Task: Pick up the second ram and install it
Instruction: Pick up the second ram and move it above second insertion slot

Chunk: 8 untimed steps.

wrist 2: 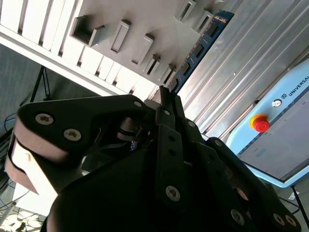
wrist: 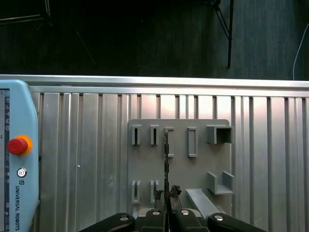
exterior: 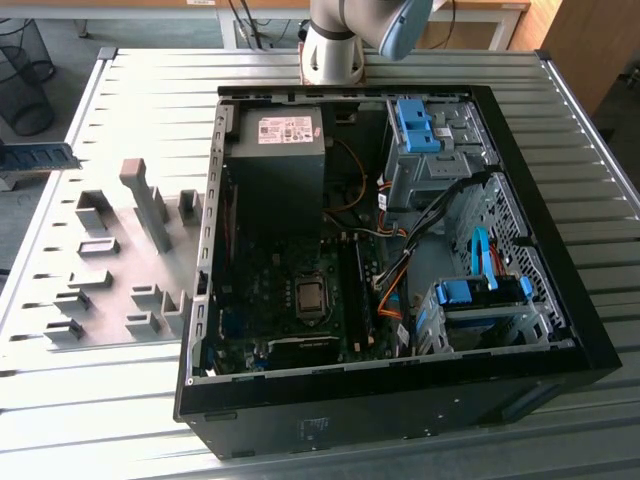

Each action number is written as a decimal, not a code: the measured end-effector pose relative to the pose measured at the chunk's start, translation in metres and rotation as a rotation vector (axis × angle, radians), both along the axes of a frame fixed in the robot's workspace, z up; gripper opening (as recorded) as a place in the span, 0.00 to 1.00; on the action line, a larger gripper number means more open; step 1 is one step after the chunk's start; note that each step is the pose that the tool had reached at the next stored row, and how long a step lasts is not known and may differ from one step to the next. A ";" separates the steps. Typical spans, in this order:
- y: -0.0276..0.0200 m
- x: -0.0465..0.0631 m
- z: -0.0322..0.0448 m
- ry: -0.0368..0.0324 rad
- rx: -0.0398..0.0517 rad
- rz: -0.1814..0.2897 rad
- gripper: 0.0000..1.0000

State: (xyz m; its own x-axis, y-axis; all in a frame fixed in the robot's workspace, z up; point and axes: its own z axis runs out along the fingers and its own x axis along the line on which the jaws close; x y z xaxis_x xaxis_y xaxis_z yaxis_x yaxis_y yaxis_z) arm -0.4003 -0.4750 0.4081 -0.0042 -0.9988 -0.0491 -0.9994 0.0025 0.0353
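The second ram (wrist: 166,159) is a thin blue-green stick, seen edge-on in the first wrist view. In the second wrist view the ram (wrist 2: 200,46) juts out from between the black fingers. My gripper (wrist: 167,195) is shut on its near end, and the gripper (wrist 2: 164,96) holds it in the air above the grey holder plate (wrist: 193,169). That plate (exterior: 120,260) lies on the slatted table at the exterior view's left, beside the open computer case (exterior: 400,400). Long dark memory slots (exterior: 350,290) run beside the processor socket (exterior: 312,297).
A light blue pendant (wrist: 17,159) with a red button lies on the table beside the plate. Grey blocks (exterior: 150,200) stand up from the plate. Inside the case are a power supply (exterior: 275,150), loose cables and blue drive latches (exterior: 480,292). The arm's base (exterior: 335,45) stands behind the case.
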 end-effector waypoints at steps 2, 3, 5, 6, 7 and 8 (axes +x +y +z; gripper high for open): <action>0.0000 0.000 0.0009 0.0000 0.0000 0.000 0.14; 0.0000 0.000 0.0009 0.0000 0.0000 0.000 0.14; 0.0000 0.000 0.0010 0.0000 0.0000 0.000 0.14; 0.0000 0.000 0.0011 0.0000 0.0000 0.000 0.14; 0.0000 0.000 0.0011 0.0001 -0.0001 0.000 0.14; 0.0001 0.000 0.0012 0.0001 -0.0001 0.000 0.14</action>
State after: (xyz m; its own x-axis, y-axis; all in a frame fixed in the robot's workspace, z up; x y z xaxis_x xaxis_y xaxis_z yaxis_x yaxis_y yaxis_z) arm -0.4001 -0.4750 0.4093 -0.0043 -0.9988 -0.0490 -0.9994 0.0025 0.0355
